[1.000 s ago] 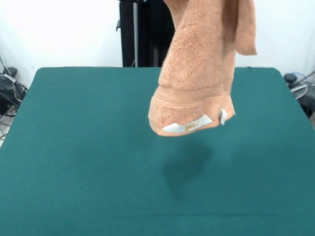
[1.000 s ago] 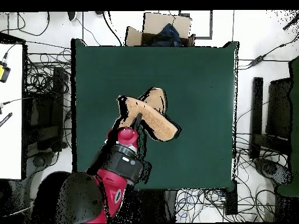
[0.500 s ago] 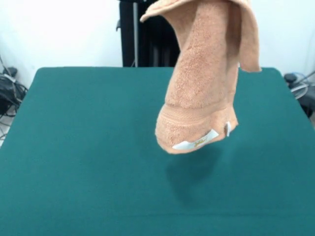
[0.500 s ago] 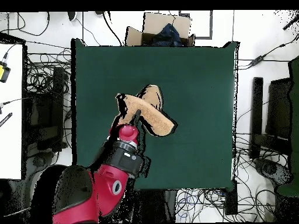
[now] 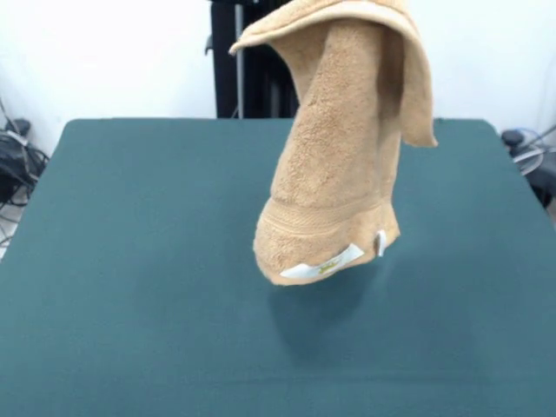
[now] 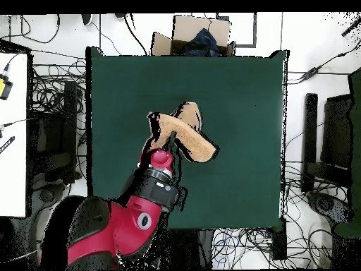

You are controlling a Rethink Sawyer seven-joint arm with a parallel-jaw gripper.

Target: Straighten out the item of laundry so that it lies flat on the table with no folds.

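The item of laundry (image 5: 339,174), an orange-tan terry towel, hangs bunched in the air above the middle of the green table (image 5: 130,261). Its lower end, with a woven band and white tags (image 5: 321,268), floats just over the cloth top and casts a shadow there. The upper part drapes over whatever holds it, so the front view shows no gripper. From overhead the towel (image 6: 190,137) is a folded lump at the tip of the red arm, with my gripper (image 6: 170,139) pushed into its near edge and shut on it. No part of the towel lies flat on the table (image 6: 240,92).
A cardboard box (image 6: 194,35) stands just beyond the table's far edge in the overhead view. Cables and black equipment (image 6: 331,141) crowd both sides. A black stand (image 5: 252,61) rises behind the table in the front view.
The hanging towel has swung left in the front view and its lower end has dropped closer to the table. From overhead the arm and towel have shifted slightly right.
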